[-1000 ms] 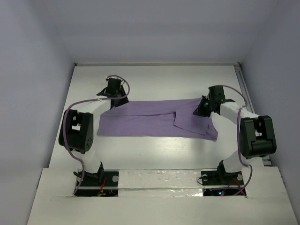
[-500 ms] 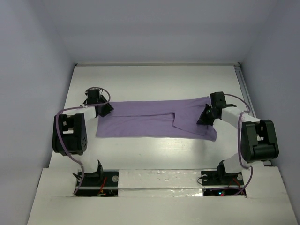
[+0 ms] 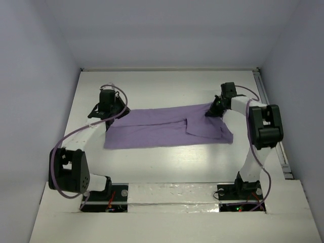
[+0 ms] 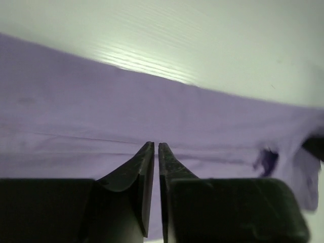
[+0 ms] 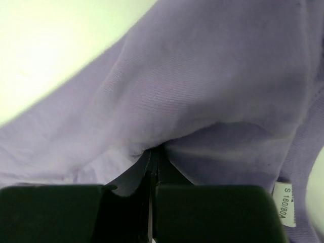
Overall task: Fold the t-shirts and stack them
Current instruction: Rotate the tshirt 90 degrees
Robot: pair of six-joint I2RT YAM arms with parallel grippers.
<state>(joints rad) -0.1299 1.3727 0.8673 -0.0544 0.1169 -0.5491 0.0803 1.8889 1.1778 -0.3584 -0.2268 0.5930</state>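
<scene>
- The lavender t-shirt (image 3: 162, 129) lies spread flat across the middle of the white tabletop (image 3: 167, 86), folded into a long band running left to right.
- The left tool (image 3: 111, 115) sits at the band's far left corner. Its fingers are pressed almost together, with the tips empty above the cloth.
- The right tool (image 3: 210, 112) is at the far right corner. It is clamped tight on a bunched ridge of fabric.
- A white size label (image 5: 286, 198) shows near the right tool.
</scene>
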